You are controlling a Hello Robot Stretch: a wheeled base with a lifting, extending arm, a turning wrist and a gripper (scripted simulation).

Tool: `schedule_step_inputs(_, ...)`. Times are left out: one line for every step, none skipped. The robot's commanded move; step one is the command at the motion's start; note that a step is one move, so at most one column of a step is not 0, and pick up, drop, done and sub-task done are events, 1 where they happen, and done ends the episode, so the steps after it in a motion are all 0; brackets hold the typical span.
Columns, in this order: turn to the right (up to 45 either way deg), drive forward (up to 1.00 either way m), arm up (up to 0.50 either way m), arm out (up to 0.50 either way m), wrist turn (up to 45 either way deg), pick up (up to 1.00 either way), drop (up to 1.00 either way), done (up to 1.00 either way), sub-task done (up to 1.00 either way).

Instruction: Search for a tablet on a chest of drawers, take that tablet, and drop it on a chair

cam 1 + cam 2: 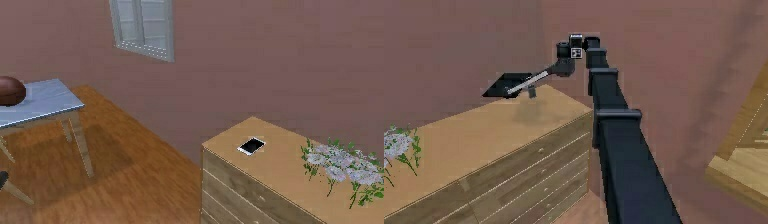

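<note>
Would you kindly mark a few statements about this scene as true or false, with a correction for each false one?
1. A dark flat tablet hangs at the far end of the claw, clear of the chest of drawers. True.
2. A stack of books lies on the table. False: a brown rounded thing rests on it.
3. White flowers sit on the chest of drawers. True.
4. The floor is green carpet. False: it is brown wooden boards.
</note>
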Motion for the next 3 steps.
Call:
schedule_step_inputs(0.0,0.0,0.0,0.0,-45.0,0.0,0.0,0.0,0.0)
schedule_step_inputs(0.0,0.0,0.0,0.0,-15.0,0.0,0.0,0.0,0.0)
schedule_step_inputs(0.0,0.0,0.0,-0.48,0.0,0.0,0.0,0.0,0.0)
